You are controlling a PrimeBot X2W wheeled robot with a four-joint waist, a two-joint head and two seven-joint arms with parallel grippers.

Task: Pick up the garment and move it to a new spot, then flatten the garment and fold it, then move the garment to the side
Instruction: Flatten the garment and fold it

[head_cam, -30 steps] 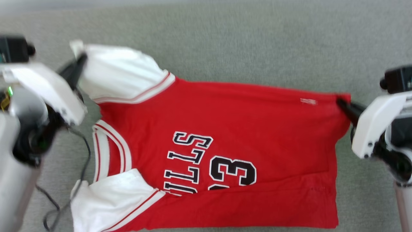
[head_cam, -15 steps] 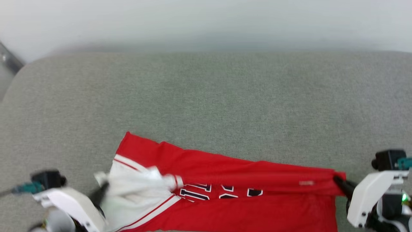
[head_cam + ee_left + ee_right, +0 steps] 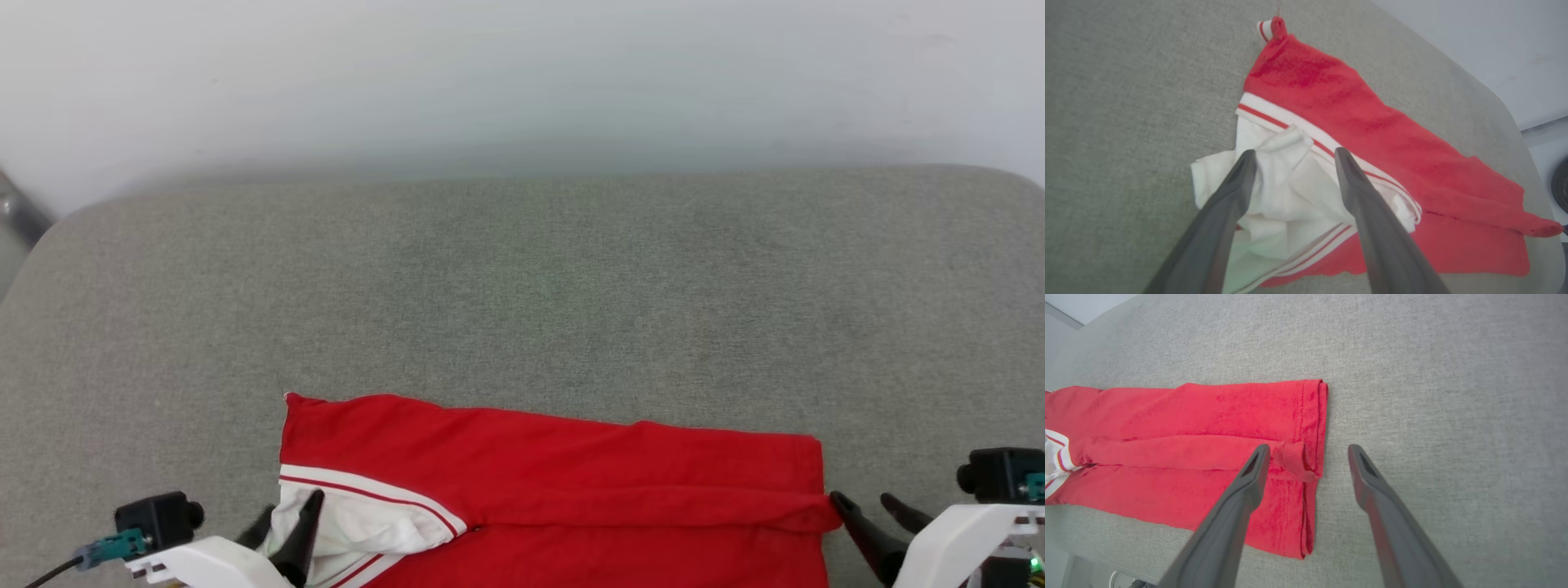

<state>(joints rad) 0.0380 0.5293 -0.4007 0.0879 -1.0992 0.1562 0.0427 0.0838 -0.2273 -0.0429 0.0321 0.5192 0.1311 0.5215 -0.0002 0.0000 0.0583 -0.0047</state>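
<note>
Both grippers have let go of the garment (image 3: 555,457) since approx. half a sec ago. L gripper (image 3: 290,506) has its fingers spread, astride the crumpled white sleeve (image 3: 1278,183). R gripper (image 3: 1308,447) is spread too, w/ the hem corner (image 3: 1294,457) between its tips. Garment lies folded lengthwise on the grey cushion (image 3: 522,286), near its front edge.

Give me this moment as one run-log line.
garment: bright red soft jersey shirt, folded over on grey fabric surface | left gripper: open around white sleeve | right gripper: open at hem corner
</note>
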